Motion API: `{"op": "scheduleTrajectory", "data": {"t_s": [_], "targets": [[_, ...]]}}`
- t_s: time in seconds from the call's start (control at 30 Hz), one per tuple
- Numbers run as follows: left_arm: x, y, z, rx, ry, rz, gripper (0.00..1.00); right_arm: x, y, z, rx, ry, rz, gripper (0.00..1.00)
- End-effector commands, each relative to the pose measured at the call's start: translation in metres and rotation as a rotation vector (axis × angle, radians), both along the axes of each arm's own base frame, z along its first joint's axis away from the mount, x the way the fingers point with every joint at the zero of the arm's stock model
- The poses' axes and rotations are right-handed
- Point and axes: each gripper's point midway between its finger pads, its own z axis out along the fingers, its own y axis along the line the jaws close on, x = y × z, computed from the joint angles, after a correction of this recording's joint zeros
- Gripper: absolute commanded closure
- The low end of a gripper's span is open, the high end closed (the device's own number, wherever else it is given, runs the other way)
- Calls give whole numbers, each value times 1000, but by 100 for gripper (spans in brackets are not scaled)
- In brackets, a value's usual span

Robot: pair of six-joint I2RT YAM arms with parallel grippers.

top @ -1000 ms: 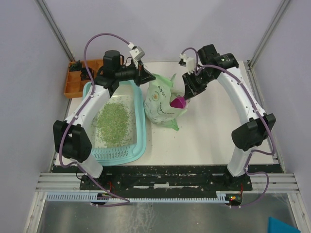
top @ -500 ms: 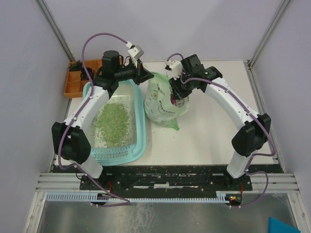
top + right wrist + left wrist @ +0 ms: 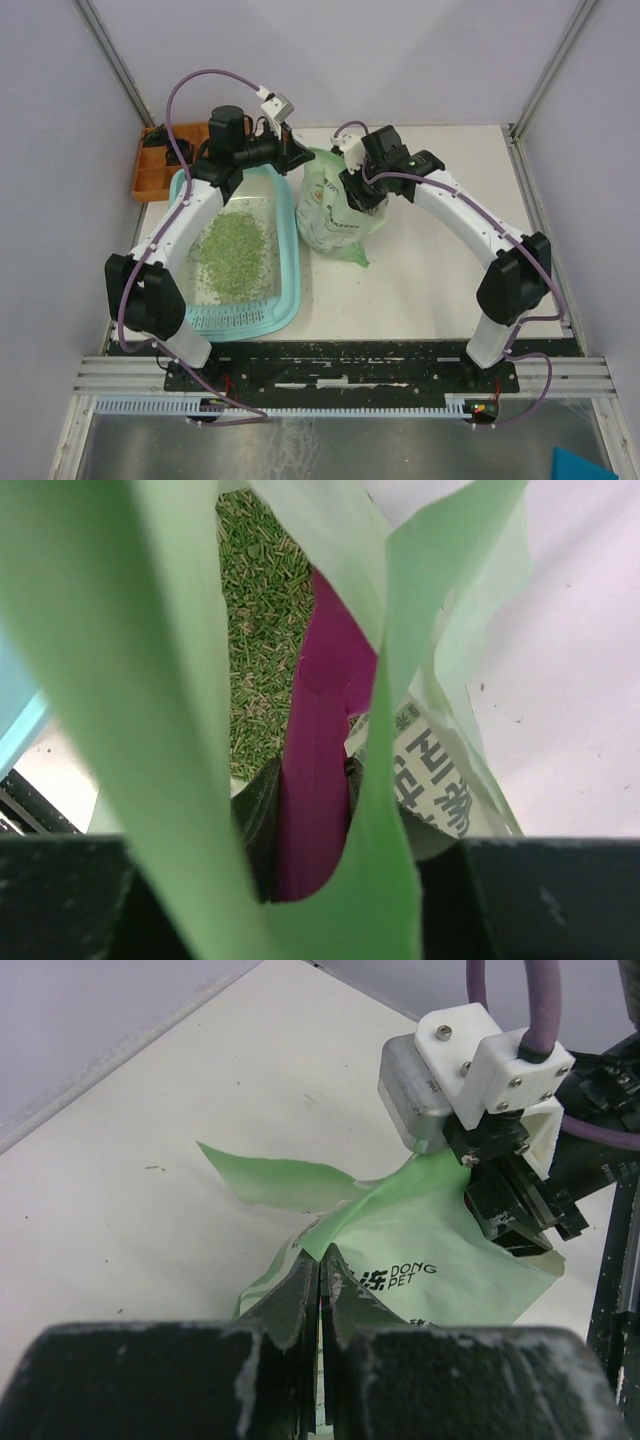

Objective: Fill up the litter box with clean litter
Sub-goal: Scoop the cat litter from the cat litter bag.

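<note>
The light-teal litter box (image 3: 291, 250) lies at the table's left with a patch of green clean litter (image 3: 232, 248) on its floor. Right of it stands the pale green bag (image 3: 335, 218). My left gripper (image 3: 321, 1260) is shut on the bag's (image 3: 450, 1260) upper edge and holds it up. My right gripper (image 3: 308, 780) is shut on the handle of the magenta scoop (image 3: 325, 730), which reaches down inside the open bag toward more clean litter (image 3: 265, 590). From above, the right gripper (image 3: 360, 195) sits in the bag's mouth and the scoop is hidden.
An orange compartment tray (image 3: 160, 172) sits at the back left corner beside the litter box. White tabletop (image 3: 440, 260) stretches to the right of the bag. Grey walls close in the back and sides.
My right arm has swung left and lowered the scoop into the bag's mouth; the scoop no longer shows from above. The left arm has stayed put, still gripping the bag's edge.
</note>
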Motion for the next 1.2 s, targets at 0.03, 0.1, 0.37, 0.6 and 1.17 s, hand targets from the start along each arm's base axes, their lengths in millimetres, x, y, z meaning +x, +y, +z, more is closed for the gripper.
{"op": "scheduleTrajectory", "data": {"t_s": [0.03, 0.1, 0.37, 0.6, 1.17], "targets": [[-12, 2, 88, -126, -242, -4, 97, 8, 12, -44, -29, 64, -15, 98], [-12, 1, 87, -131, -234, -4, 97, 5, 14, -57, -32, 99, -7, 98], [-14, -2, 86, -127, -237, 0, 97, -10, 14, -64, -34, 177, 21, 98], [-11, -8, 85, -127, -234, -10, 97, -15, -22, -77, -70, 241, -33, 98], [-3, -27, 78, -125, -214, -32, 97, -43, -4, -51, 176, 368, 119, 98]]}}
